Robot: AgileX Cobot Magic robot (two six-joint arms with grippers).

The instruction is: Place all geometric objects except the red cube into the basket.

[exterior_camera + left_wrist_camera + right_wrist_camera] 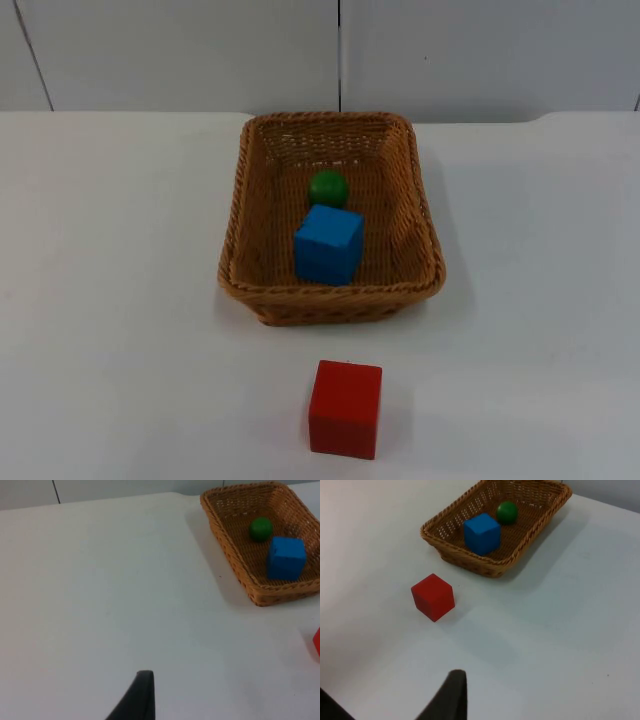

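Observation:
A brown wicker basket [430,270] stands at the middle of the white table. Inside it lie a blue cube [328,244] and, just behind that, a green ball [328,188]. The red cube [346,408] rests on the table in front of the basket, apart from it. My left gripper [142,695] waits above bare table well to the left of the basket [235,555], with the blue cube [285,557] and green ball [261,529] ahead of it. My right gripper [451,695] waits above the table to the right, short of the red cube [433,597] and the basket [465,560].
The grey partition wall [340,50] closes off the table's far edge behind the basket. Bare white table top [110,250] lies on both sides of the basket.

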